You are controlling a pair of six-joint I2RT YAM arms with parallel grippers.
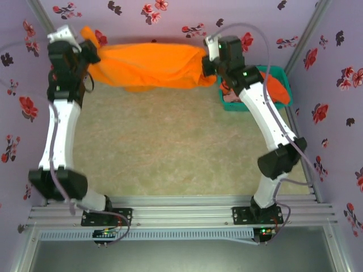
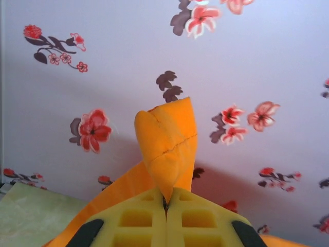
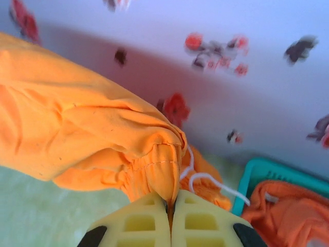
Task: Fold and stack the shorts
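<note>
Between the clamped yellow fingers of the left gripper (image 2: 165,199) and right gripper (image 3: 171,201), bright orange cloth shorts (image 1: 152,65) are pinched at both ends, stretched above the far side of the pale green table (image 1: 170,150). I judge this is the spreading step; next both grippers must open together and let them fall onto the table.

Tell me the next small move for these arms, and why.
The left hand and right hand are each shut on one end of the orange shorts, which are stretched between them at the far side, not yet folded. So probably open both together and let the shorts fall onto the table.
</note>
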